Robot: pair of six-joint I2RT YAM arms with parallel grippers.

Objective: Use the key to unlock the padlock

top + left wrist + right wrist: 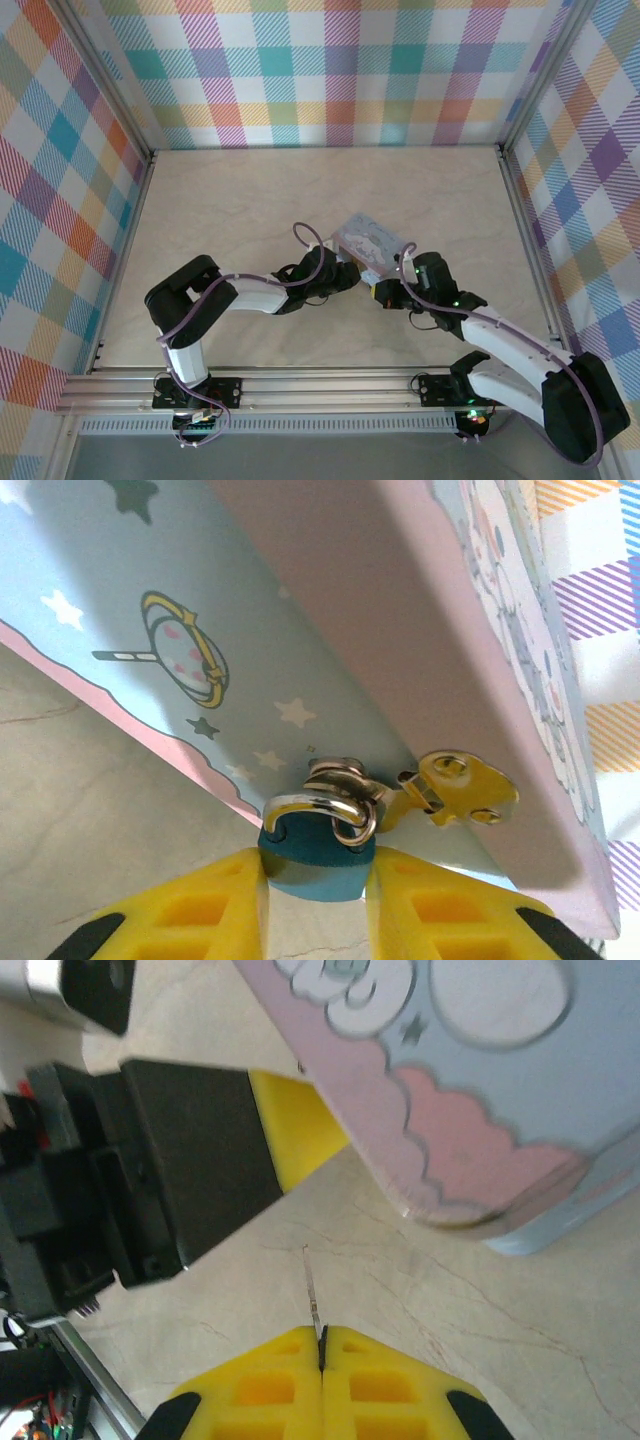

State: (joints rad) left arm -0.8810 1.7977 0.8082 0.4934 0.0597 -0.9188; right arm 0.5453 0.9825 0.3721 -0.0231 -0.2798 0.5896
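Note:
The padlock (pixel 312 848), a small teal block, is pinched between the yellow fingers (pixel 215 905) of my left gripper (pixel 315 872), which is shut on its body. Its silver shackle (pixel 320 805) is hooked through a ring at the gold hasp (pixel 462 790) of the pale blue tin (pixel 150 600). My right gripper (pixel 321 1338) is shut on the key (pixel 311 1285), a thin grey sliver that sticks out from its tips over the table and points towards the left gripper's yellow finger (pixel 298 1125). The key's tip is clear of the lock. From above, the left gripper (pixel 348 272) and right gripper (pixel 383 291) meet just below the tin (pixel 372 240).
The tin is tilted up off the marble-patterned table (pixel 250 200), and its pink-edged corner (pixel 450 1175) hangs over the key. The left arm's black wrist (pixel 180 1170) sits close on the left of the right wrist view. Plaid walls (pixel 330 70) enclose the table on three sides.

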